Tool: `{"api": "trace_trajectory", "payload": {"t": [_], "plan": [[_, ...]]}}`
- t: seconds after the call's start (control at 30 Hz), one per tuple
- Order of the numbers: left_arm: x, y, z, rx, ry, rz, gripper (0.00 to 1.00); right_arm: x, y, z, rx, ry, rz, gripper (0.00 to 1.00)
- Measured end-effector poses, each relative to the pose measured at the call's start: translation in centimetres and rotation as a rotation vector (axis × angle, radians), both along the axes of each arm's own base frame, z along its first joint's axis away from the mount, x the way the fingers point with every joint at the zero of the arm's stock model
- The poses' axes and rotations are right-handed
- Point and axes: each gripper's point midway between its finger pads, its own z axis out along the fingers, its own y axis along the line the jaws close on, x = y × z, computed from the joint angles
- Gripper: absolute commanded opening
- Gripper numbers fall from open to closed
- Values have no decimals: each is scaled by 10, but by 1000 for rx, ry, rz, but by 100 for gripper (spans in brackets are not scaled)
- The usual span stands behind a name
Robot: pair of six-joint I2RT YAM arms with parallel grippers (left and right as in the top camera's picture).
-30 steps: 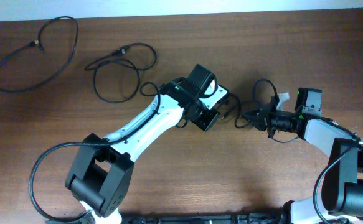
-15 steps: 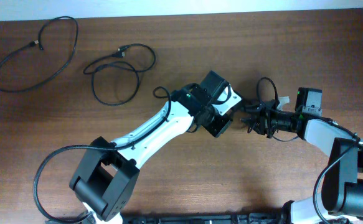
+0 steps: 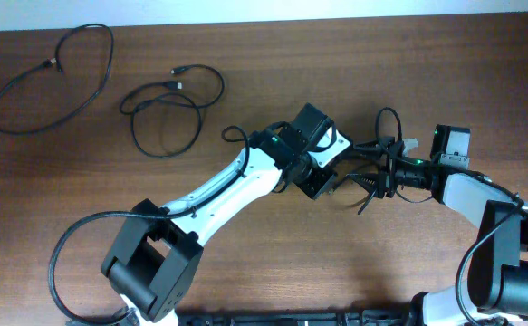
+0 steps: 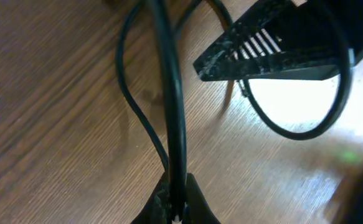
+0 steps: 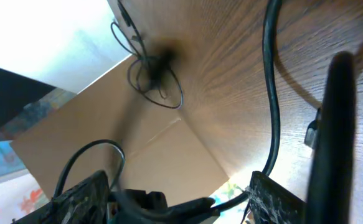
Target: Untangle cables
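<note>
A thin black cable (image 4: pixel 172 106) is pinched at the tip of the left pincer (image 4: pixel 176 208), whose fingers are pressed together on it. In the left wrist view the cable runs straight away from those fingertips across the brown wooden counter (image 3: pixel 245 54). A thinner strand of it curves off beside the straight run, and another part bends into a loop further out.

From overhead, the cable stretches rightward from the left pincer and reaches the right pincer (image 3: pixel 369 172), just beside it. There the right arm's own wire rises into a small loop on the side toward the counter's far edge. The right pincer is spread wide, and in its own wrist view the cable crosses the gap between its two fingers. Whether it touches either finger cannot be told. One ribbed black right finger (image 4: pixel 274 53) shows in the left wrist view, lying over the cable's loop.

A second cable (image 3: pixel 164 104) lies in loose overlapping loops, well to the left of the left pincer and apart from it. A third cable (image 3: pixel 51 63) forms one wide open loop further left again, near the counter's far corner.
</note>
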Motion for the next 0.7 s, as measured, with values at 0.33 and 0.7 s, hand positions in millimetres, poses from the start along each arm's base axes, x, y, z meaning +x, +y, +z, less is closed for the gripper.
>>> {"api": "trace_trajectory", "payload": {"t": [0.33, 0.7], "plan": [[37, 41, -9, 179, -112, 248, 3, 8, -15, -26, -247, -139, 7, 99], [53, 60, -9, 183, -95, 396, 0, 14, -35, -7, -594, -25, 158, 99]]}}
